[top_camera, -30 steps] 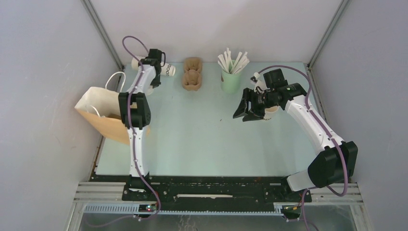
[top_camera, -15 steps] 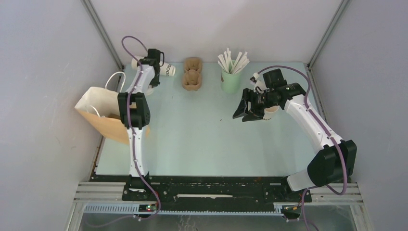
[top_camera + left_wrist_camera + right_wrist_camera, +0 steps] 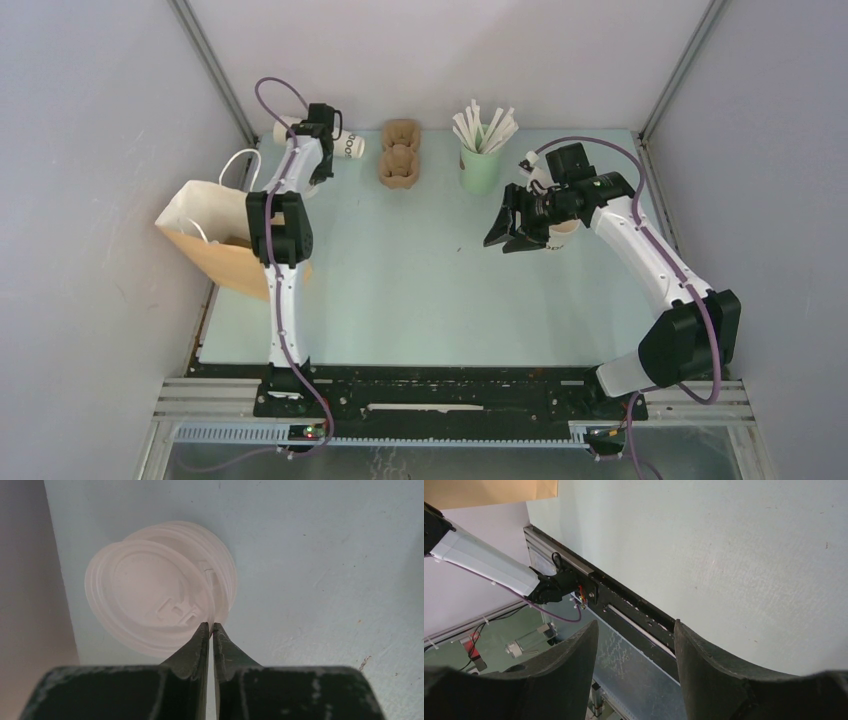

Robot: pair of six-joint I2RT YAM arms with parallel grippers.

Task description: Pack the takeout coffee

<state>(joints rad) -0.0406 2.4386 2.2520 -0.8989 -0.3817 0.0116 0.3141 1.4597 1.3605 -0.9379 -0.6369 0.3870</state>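
Early stage. Left gripper (image 3: 211, 626) is in the upper left of the overhead view, fingers pressed together on the rim of the top white round plastic lid (image 3: 150, 597), which sits skewed on a stack of lids. Right gripper (image 3: 515, 235) is spread wide with nothing between its fingers. The small cream-white paper cup (image 3: 566, 230) stands on the pale green table (image 3: 400, 300) right of centre, partly hidden under the right wrist, with no lid on it. The brown paper bag (image 3: 215, 245) is at the left edge. Nothing looks packed. Left to do, I judge: lid onto cup, cup into bag.
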